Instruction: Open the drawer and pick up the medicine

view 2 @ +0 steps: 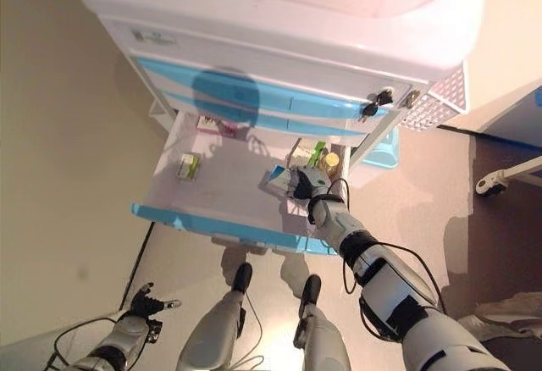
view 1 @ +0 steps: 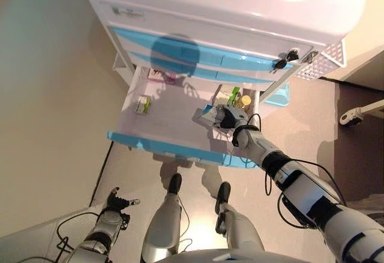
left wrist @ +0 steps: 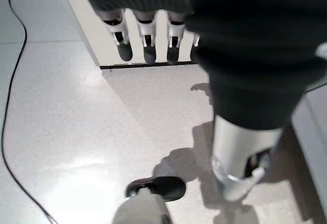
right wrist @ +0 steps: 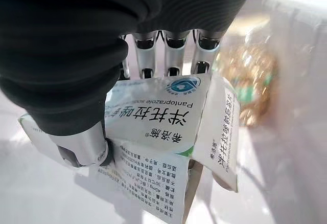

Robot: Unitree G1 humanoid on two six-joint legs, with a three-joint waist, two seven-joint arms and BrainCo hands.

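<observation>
Open drawer point(view 1: 174, 146) | right hand point(view 1: 227, 117) fingers pinching medicine box point(right wrist: 153, 132) | left hand point(view 1: 117, 203) low, fingers straight

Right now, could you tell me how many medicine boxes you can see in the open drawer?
At least 4: one box held in the right hand, a green-white box at the drawer's left, a pink box at the back, boxes back right. Others may be hidden.
</observation>
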